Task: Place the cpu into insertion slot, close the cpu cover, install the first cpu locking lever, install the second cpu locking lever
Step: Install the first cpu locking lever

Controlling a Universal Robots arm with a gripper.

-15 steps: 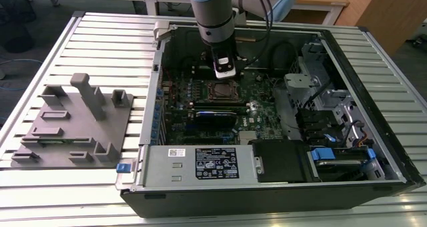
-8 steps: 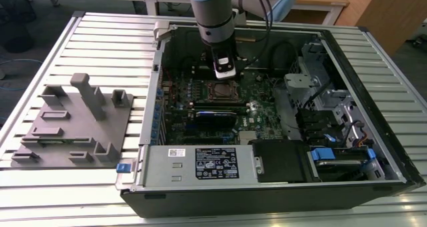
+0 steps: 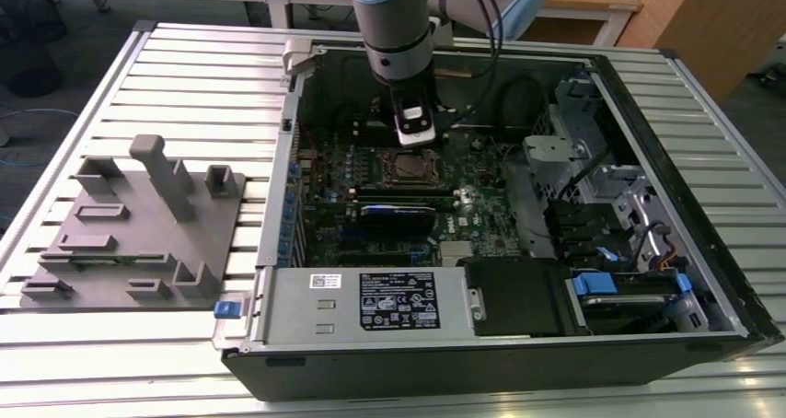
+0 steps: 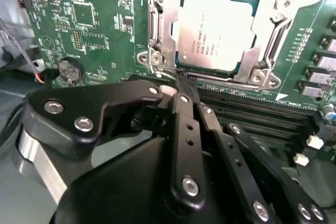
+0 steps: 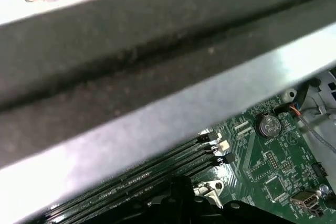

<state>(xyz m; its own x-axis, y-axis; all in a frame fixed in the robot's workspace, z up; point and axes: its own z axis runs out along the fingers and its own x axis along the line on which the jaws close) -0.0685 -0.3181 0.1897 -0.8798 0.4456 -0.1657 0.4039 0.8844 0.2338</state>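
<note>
The cpu (image 4: 218,30) lies flat in the insertion slot (image 3: 406,168) on the green board (image 4: 100,30), its silvery top showing through the cut-out. The cpu cover (image 4: 167,22) is folded down around it. In the second wrist view my gripper (image 4: 181,80) has its black fingers drawn together, with the tips at the socket's near corner. A thin wire lever end (image 4: 157,71) curves right beside those tips; they do not pinch it. In the exterior view the gripper (image 3: 415,142) hangs just behind the socket, inside the open computer case.
Long black memory slots (image 4: 252,114) run beside the socket under my fingers. A coin battery (image 4: 68,71) sits on the board. The case wall (image 5: 157,77) passes close by. A grey fixture block (image 3: 135,225) stands at the exterior view's left, a power supply (image 3: 368,303) in front.
</note>
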